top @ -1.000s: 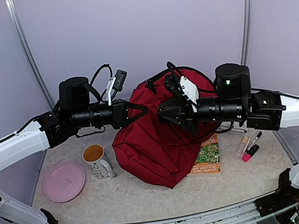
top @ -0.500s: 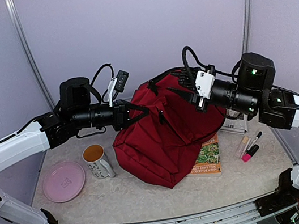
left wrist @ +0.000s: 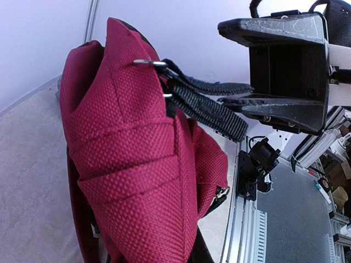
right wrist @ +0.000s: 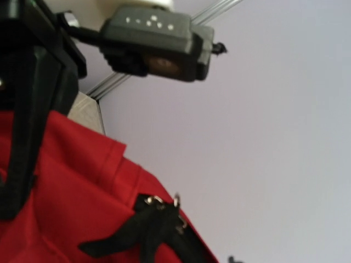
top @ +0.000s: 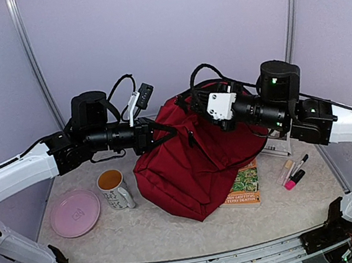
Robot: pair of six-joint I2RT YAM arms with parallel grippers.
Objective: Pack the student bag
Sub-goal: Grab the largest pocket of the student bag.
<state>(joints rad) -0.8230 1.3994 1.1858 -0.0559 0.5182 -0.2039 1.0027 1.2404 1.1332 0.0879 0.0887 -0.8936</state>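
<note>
Speckled tabletop (top: pixel 152 233) carries a plate (top: pixel 75 214), a mug (top: pixel 113 188), then the red bag (top: pixel 188 163) at centre. Left end effector (top: pixel 166 131) is clamped on the bag's red fabric. Right end effector (top: pixel 199 102) hovers at the bag's top; its jaws stand part open.

Both arms stretch inward, facing each other; left gripper (top: pixel 162 132) clamped shut, right gripper (top: pixel 193 101) slightly higher.
</note>
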